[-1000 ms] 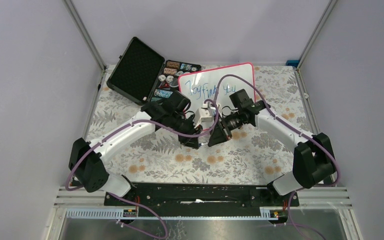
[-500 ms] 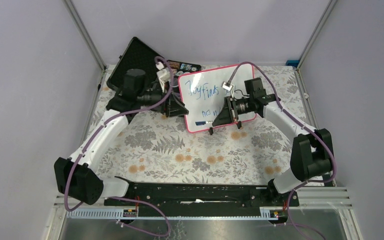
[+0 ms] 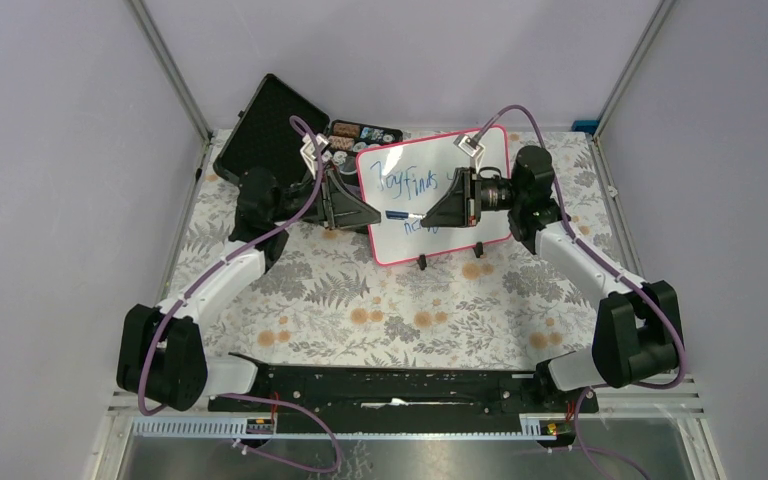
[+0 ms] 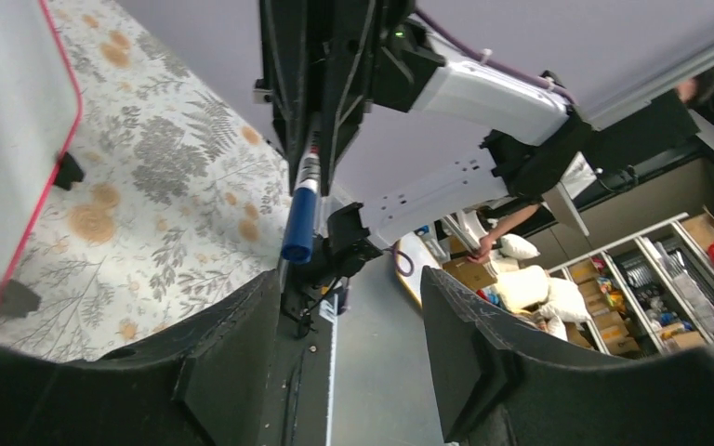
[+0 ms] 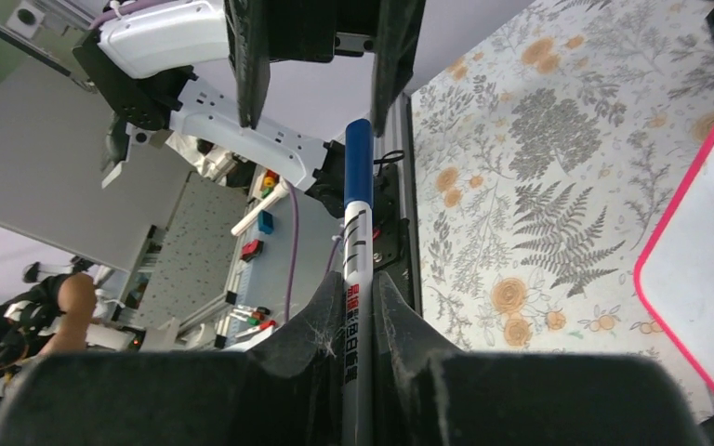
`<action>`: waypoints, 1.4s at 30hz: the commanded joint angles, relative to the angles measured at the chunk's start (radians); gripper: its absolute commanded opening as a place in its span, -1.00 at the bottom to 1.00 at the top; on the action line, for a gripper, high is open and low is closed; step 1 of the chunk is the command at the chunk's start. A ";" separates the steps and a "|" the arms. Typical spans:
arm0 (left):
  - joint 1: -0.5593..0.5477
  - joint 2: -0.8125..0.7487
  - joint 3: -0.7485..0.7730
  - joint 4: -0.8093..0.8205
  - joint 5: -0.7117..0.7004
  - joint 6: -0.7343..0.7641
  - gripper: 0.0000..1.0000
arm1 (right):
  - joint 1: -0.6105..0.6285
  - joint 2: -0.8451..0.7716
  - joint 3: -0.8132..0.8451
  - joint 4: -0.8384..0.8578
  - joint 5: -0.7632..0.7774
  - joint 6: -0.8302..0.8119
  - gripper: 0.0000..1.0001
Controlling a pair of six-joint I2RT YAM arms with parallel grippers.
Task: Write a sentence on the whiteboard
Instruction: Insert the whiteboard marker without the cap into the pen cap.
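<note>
Right gripper (image 3: 424, 217) is clamped on a marker (image 3: 403, 215), and the wrist view shows the barrel pinched tight between both fingers. The left gripper (image 3: 371, 217) faces it with its fingers spread wide around nothing, the marker's tip lined up with the gap.

Beneath them the floral table (image 3: 360, 300) carries everything. An open black case (image 3: 270, 140) of chips lies at the far left corner.

The whiteboard (image 3: 455, 242) stands just right of that case, at the far middle of the table, leaning back on two small black feet (image 3: 421, 264). It looks stiff and light, and its glossy face is likely slippery. Pen pressure could push it back or skate it across the table on such small feet. The rounded pink-red frame is the place to take hold, probably the left edge by the free gripper, since touching the face would smear the ink. One line of blue handwriting crosses the upper part, with a few strokes below. The right gripper hides part of them, so I cannot read either line with certainty.

The marker has a white barrel with print on it. Its blue cap (image 4: 298, 228) appears to be on, so it probably has to come off before writing.
</note>
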 commanded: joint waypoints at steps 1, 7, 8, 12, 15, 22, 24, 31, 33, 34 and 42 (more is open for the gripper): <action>-0.005 -0.007 -0.022 0.270 0.043 -0.199 0.13 | 0.012 -0.015 -0.015 0.169 -0.040 0.130 -1.00; -0.029 0.002 -0.018 0.220 0.046 -0.162 0.08 | 0.039 -0.025 -0.023 0.213 -0.057 0.156 -1.00; -0.029 0.004 -0.013 0.202 0.045 -0.149 0.08 | 0.041 -0.026 -0.023 0.211 -0.059 0.156 -1.00; -0.033 0.013 -0.007 0.162 0.042 -0.132 0.09 | 0.047 -0.030 -0.028 0.215 -0.068 0.157 -1.00; -0.044 0.014 -0.005 0.158 0.049 -0.121 0.04 | 0.056 -0.028 -0.032 0.212 -0.072 0.155 -1.00; -0.065 0.013 0.004 0.114 0.046 -0.078 -0.15 | 0.066 -0.028 -0.028 0.190 -0.071 0.139 -1.00; -0.067 0.014 0.006 0.103 0.043 -0.072 -0.15 | 0.075 -0.026 -0.026 0.190 -0.074 0.137 -1.00; -0.069 0.020 0.039 -0.020 0.027 0.021 -0.08 | 0.086 -0.026 -0.021 0.185 -0.083 0.136 -1.00; -0.069 0.022 0.047 -0.045 0.028 0.034 -0.08 | 0.092 -0.026 -0.019 0.184 -0.084 0.135 -1.00; -0.069 0.023 0.048 -0.034 0.031 0.029 -0.11 | 0.095 -0.025 -0.018 0.180 -0.083 0.133 -1.00; -0.086 0.013 0.034 -0.024 0.047 0.031 -0.66 | 0.097 -0.018 -0.011 0.135 -0.069 0.098 -1.00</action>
